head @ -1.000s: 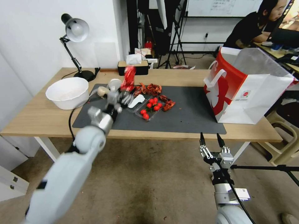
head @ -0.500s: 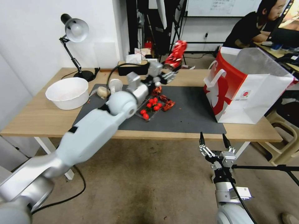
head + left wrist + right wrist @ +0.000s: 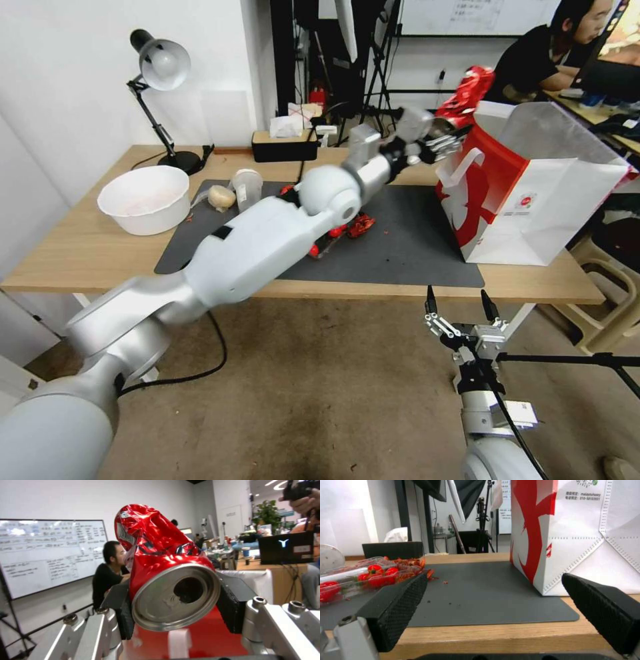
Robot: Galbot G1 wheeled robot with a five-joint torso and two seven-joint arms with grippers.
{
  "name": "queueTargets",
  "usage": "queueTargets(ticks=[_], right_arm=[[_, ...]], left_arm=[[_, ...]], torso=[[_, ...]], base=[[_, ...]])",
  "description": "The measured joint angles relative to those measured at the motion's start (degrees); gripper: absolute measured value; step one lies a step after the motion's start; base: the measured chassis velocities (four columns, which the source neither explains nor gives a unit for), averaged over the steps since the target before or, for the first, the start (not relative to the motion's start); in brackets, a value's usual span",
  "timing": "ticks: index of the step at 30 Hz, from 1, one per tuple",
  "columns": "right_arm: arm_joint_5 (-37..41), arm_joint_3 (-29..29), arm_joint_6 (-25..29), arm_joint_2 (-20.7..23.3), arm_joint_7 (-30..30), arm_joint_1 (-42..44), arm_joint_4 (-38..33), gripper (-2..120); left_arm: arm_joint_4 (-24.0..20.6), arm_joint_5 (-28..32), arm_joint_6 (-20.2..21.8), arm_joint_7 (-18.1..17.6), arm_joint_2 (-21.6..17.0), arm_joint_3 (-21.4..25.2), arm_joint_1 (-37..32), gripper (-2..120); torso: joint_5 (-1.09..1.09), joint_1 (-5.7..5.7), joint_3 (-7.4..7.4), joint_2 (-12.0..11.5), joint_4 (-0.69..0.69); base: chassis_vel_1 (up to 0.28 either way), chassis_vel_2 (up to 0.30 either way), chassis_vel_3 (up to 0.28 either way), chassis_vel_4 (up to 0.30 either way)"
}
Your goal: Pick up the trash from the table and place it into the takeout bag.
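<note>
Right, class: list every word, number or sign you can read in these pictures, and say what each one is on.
"010-58103931", as far as it can be made out: printed on the white side of the paper bag; the line above it is too small to read.
A lit "Y" sign: on the back of the laptop.
Handwriting on the whiteboard: too blurred to read.
White lettering on the crushed can: unreadable.

Left arm: extended forward and to the right, nearly straight, wrist raised high. Left gripper (image 3: 448, 130): jaws clamped from both sides on a crushed red soda can (image 3: 160, 562), held aloft and tilted. Right arm: low, forearm roughly level, pointing forward. Right gripper (image 3: 456, 305): fingers spread wide apart, holding nothing.
</note>
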State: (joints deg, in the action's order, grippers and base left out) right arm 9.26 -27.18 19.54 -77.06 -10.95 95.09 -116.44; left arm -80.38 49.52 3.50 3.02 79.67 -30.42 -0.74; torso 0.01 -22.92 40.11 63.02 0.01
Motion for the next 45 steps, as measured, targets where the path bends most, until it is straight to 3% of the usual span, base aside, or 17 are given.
queueTargets(ticks=[11,33,35,45], right_arm=[[0.0,0.0,0.2,-0.2,-0.1,0.2,0.1,100],[0.1,0.0,0.3,0.1,-0.1,-0.1,0.5,100],[0.1,0.6,0.1,0.4,-0.1,-0.4,0.8,100],[0.2,1.1,0.1,0.6,-0.1,-0.7,1.2,100]], left_arm=[[11.4,2.1,-0.6,1.7,8.8,-4.0,6.1,49],[17.0,2.0,-1.5,3.4,12.7,-6.7,7.7,49],[17.2,1.9,-1.5,3.4,12.7,-6.9,7.7,61],[16.8,1.5,-1.4,3.2,12.6,-7.6,7.3,93]], torso=[[0.0,0.0,0.0,0.0,-0.02],[-0.01,0.0,0.0,0.0,-0.02],[-0.01,0.0,0.0,0.0,0.0],[-0.01,0.0,0.0,0.0,-0.01]], base=[[0.0,0.0,0.0,0.0],[0.0,0.0,0.0,0.0],[0.0,0.0,0.0,0.0],[0.0,0.0,0.0,0.0]])
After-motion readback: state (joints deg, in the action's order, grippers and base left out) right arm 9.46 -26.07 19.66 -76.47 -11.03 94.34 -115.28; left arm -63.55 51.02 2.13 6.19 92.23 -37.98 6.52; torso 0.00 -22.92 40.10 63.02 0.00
